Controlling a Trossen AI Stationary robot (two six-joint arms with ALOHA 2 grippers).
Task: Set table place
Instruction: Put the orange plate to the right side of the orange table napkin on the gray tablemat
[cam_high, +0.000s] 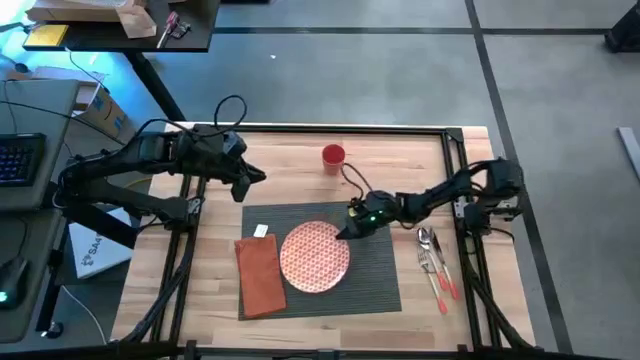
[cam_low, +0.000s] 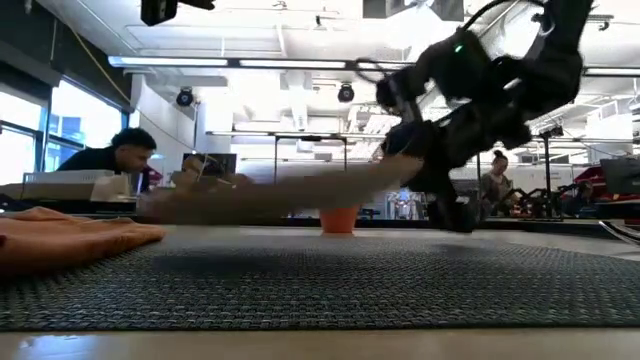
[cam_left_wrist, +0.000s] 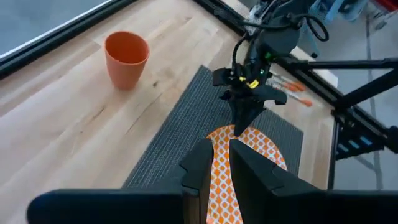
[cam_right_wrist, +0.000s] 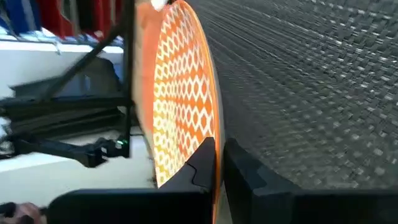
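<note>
Beside plate (cam_high: 315, 256): napkin (cam_high: 260, 273), cup (cam_high: 333, 156), cutlery (cam_high: 436, 264).

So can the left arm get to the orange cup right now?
Probably yes. The left gripper hovers over bare table, and the orange cup stands alone nearby with nothing between them. The right gripper is busy at the plate, away from that path.

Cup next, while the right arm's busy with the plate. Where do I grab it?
Pinch the cup by its rim wall from above, one jaw inside: it stands upright, mouth open, alone on bare table. Probably use the left gripper, which is free; the right gripper is at the plate.
</note>
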